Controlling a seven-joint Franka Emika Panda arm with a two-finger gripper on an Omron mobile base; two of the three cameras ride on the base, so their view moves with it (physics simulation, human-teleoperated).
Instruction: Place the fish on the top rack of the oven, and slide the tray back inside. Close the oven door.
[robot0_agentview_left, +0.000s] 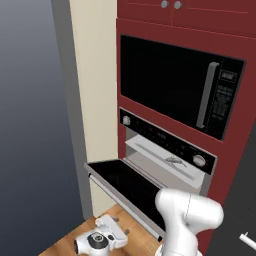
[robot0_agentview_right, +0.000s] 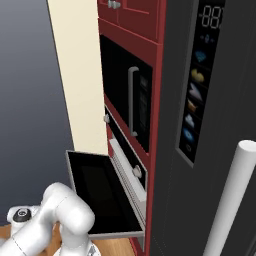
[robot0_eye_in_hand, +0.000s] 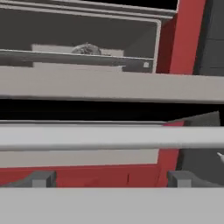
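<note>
Just ahead of the spread dark fingertips (robot0_eye_in_hand: 41, 178) of the gripper (robot0_eye_in_hand: 111, 179), which pinch nothing, runs the long silver bar handle (robot0_eye_in_hand: 109, 136), its axis crosswise to them. Beyond lies the open black glass oven door (robot0_agentview_left: 125, 182), then the pale grey tray (robot0_agentview_left: 160, 159) carrying the slim silvery fish (robot0_agentview_left: 174, 160), which looks already inside the oven cavity.

The oven door (robot0_agentview_left: 127, 182) was glossy black glass edged in matt grey, its bar handle (robot0_eye_in_hand: 109, 136) smooth pale metal. The tray (robot0_agentview_left: 160, 159) looked like plain matt grey sheet, and the fish (robot0_agentview_left: 174, 160) on it silvery. The cabinet (robot0_agentview_left: 240, 125) was smooth red, the floor (robot0_agentview_left: 65, 240) wood-grained.
</note>
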